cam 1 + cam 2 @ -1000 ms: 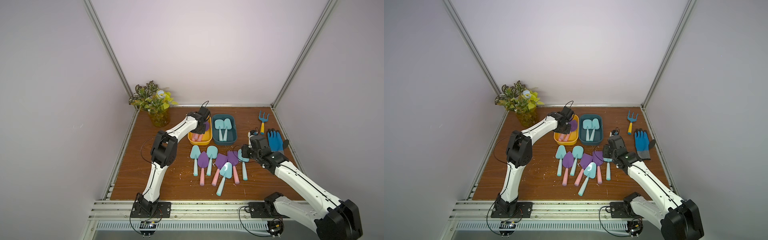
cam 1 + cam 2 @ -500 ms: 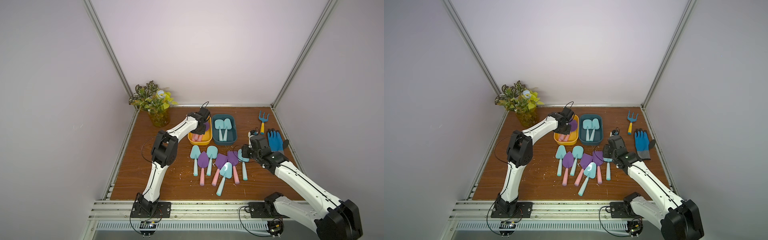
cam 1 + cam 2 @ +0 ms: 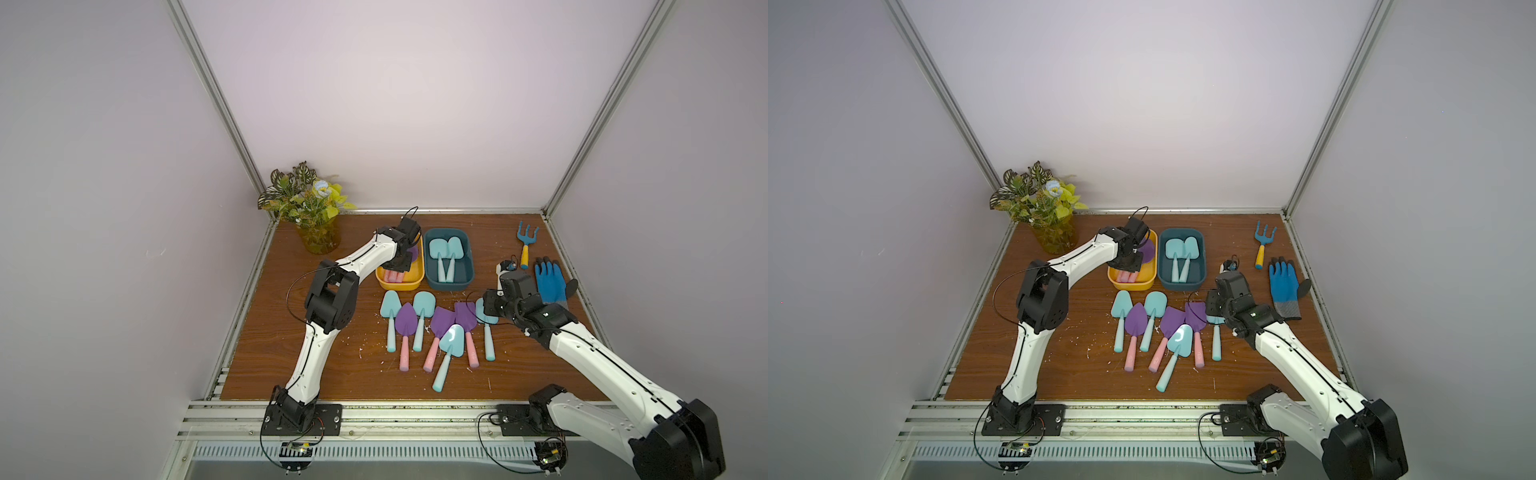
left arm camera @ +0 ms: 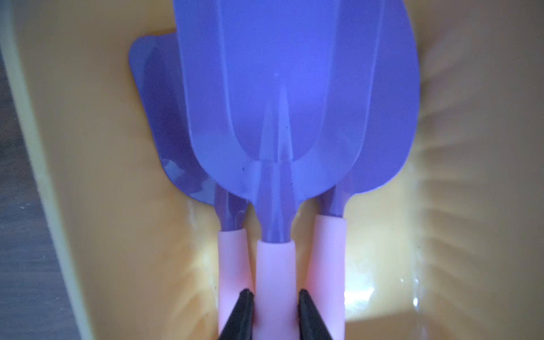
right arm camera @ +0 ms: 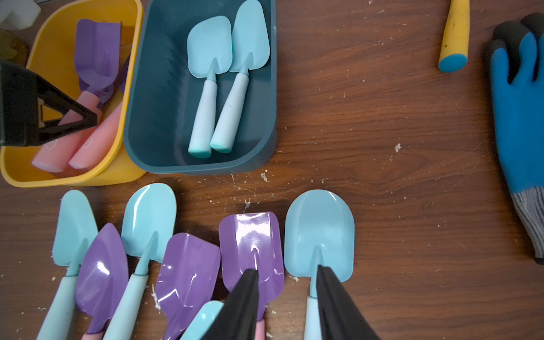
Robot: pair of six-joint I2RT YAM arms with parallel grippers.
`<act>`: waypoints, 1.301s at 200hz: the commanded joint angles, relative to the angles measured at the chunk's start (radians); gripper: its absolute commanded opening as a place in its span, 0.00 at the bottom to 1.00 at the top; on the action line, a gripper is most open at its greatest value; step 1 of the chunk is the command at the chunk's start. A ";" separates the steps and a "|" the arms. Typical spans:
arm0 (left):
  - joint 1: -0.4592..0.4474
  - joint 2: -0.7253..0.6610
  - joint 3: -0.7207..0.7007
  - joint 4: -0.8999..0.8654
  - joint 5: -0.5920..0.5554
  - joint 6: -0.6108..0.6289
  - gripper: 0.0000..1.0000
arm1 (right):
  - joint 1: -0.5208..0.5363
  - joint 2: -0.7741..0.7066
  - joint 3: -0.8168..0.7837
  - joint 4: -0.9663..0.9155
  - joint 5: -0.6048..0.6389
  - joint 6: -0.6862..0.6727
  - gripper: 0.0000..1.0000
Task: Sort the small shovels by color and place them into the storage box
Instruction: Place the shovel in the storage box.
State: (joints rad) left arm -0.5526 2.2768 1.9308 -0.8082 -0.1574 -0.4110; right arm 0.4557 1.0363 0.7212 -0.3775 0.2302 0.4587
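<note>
Reaching into the yellow box [image 3: 401,286], the left gripper [image 4: 275,294] was clamped on a purple shovel [image 4: 273,88]. The right gripper [image 5: 288,270] was parted, empty.

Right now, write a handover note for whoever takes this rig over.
Left hand: shut on a purple shovel inside the yellow box, not yet released.
Right hand: open, over the table's row, holding nothing.
Done: three purple in yellow, counting that one; two blue shovels in the teal box.
Left: seven loose shovels on the table, four blue, three purple.
</note>
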 commanded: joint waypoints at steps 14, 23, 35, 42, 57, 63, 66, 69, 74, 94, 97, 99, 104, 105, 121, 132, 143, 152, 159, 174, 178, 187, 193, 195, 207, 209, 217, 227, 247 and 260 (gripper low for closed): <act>0.004 0.004 0.001 -0.002 0.002 -0.003 0.15 | -0.005 0.002 -0.005 0.020 0.013 -0.015 0.39; 0.005 0.006 -0.001 -0.002 0.002 -0.003 0.16 | -0.005 0.002 -0.004 0.019 0.012 -0.015 0.39; 0.004 0.007 -0.004 -0.001 0.002 -0.002 0.18 | -0.005 0.000 -0.003 0.016 0.013 -0.017 0.39; 0.004 0.007 -0.005 -0.002 0.003 -0.003 0.18 | -0.005 -0.001 -0.004 0.015 0.016 -0.017 0.39; 0.005 0.010 -0.005 -0.001 0.008 -0.005 0.19 | -0.005 -0.001 -0.003 0.014 0.017 -0.018 0.39; 0.004 0.010 -0.006 -0.002 0.009 -0.005 0.20 | -0.005 0.000 -0.003 0.014 0.017 -0.018 0.39; 0.004 0.010 -0.006 -0.001 0.009 -0.005 0.20 | -0.005 -0.001 -0.003 0.014 0.017 -0.018 0.39; 0.005 0.010 -0.006 -0.001 0.009 -0.005 0.21 | -0.005 -0.001 -0.004 0.014 0.017 -0.018 0.39; 0.004 0.010 -0.006 -0.001 0.008 -0.005 0.21 | -0.005 0.000 -0.005 0.015 0.017 -0.018 0.39; 0.004 0.009 -0.005 -0.002 0.010 -0.004 0.24 | -0.005 0.002 -0.006 0.015 0.017 -0.018 0.39; 0.005 0.009 -0.005 -0.002 0.009 -0.005 0.24 | -0.005 0.002 -0.006 0.015 0.017 -0.018 0.39; 0.004 0.009 -0.005 -0.002 0.009 -0.004 0.24 | -0.005 0.002 -0.006 0.015 0.016 -0.018 0.39; 0.004 0.009 -0.006 -0.002 0.009 -0.005 0.25 | -0.005 0.003 -0.007 0.017 0.016 -0.017 0.39; 0.005 0.009 -0.005 -0.002 0.009 -0.005 0.25 | -0.005 0.004 -0.006 0.017 0.015 -0.017 0.39; 0.005 0.010 -0.006 0.000 0.008 -0.004 0.26 | -0.005 0.005 -0.007 0.019 0.012 -0.017 0.39; 0.003 0.012 -0.004 0.000 0.008 -0.003 0.26 | -0.005 0.005 -0.005 0.019 0.015 -0.017 0.39; 0.004 0.015 -0.002 -0.001 0.010 -0.002 0.26 | -0.005 0.007 -0.003 0.020 0.015 -0.018 0.39; 0.005 0.018 -0.003 -0.002 0.012 -0.003 0.26 | -0.006 0.009 0.000 0.019 0.015 -0.020 0.39; 0.004 0.021 -0.002 -0.001 0.012 -0.003 0.27 | -0.006 0.011 0.003 0.017 0.015 -0.021 0.39; 0.004 0.024 -0.001 -0.001 0.013 -0.002 0.28 | -0.006 0.013 0.006 0.015 0.015 -0.023 0.39; 0.004 0.025 -0.001 -0.002 0.013 0.000 0.28 | -0.006 0.014 0.007 0.014 0.016 -0.023 0.39; 0.005 0.026 -0.001 -0.002 0.013 0.001 0.29 | -0.006 0.014 0.009 0.014 0.016 -0.025 0.39; 0.004 0.026 0.000 -0.002 0.010 0.001 0.29 | -0.006 0.015 0.009 0.014 0.018 -0.026 0.39; 0.004 0.027 -0.001 -0.001 0.010 0.001 0.30 | -0.006 0.016 0.010 0.014 0.019 -0.025 0.39; 0.004 0.026 0.000 -0.002 0.010 0.003 0.30 | -0.008 0.018 0.012 0.012 0.019 -0.027 0.39; 0.004 0.026 0.000 -0.002 0.010 0.004 0.30 | -0.008 0.018 0.013 0.012 0.019 -0.027 0.39; 0.005 0.024 0.000 -0.001 0.010 0.002 0.31 | -0.008 0.018 0.014 0.012 0.019 -0.027 0.39; 0.005 0.020 0.001 -0.001 0.010 0.005 0.32 | -0.009 0.019 0.014 0.012 0.018 -0.028 0.39; 0.004 0.000 0.000 0.000 0.009 0.005 0.34 | -0.009 0.018 0.019 0.009 0.023 -0.031 0.39; 0.005 -0.023 0.000 -0.002 0.008 0.005 0.37 | -0.010 0.015 0.025 0.002 0.027 -0.031 0.39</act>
State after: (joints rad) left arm -0.5526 2.2868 1.9308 -0.8043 -0.1459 -0.4095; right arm 0.4496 1.0515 0.7212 -0.3779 0.2310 0.4412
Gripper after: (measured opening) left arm 0.347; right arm 0.390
